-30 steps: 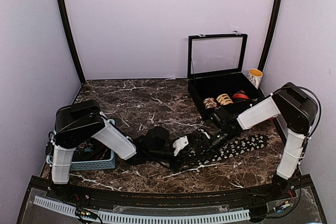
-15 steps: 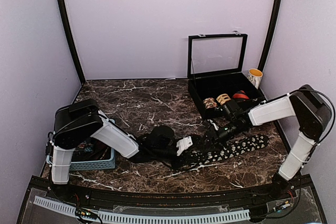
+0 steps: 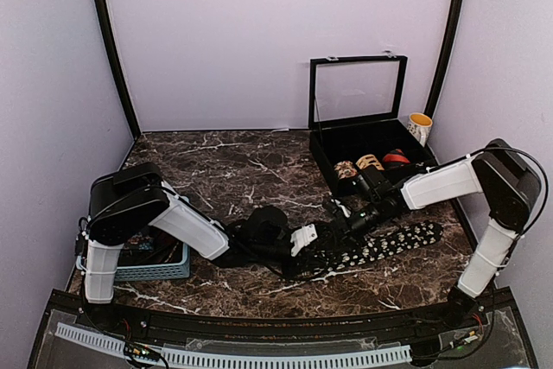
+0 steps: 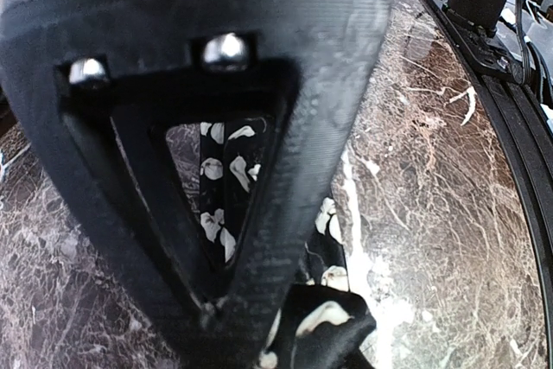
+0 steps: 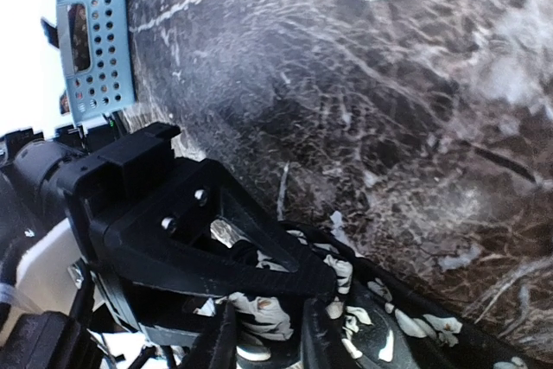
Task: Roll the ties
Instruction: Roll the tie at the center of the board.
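Where the printed tie (image 3: pixel 393 241) lies on the desk (image 3: pixel 216 170), its end is clamped by the left claw (image 3: pixel 328 244). Whether the right claw (image 3: pixel 347 224) grips cannot be told

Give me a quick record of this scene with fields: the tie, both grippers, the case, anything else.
tie: black with white print, stretched along the table, bunched at one end
left gripper: on the bunched end; grip unclear
right gripper: close beside it, over the same end; grip unclear
case: lid up, rolled ties inside
other: blue basket by the left arm; cup beside the case
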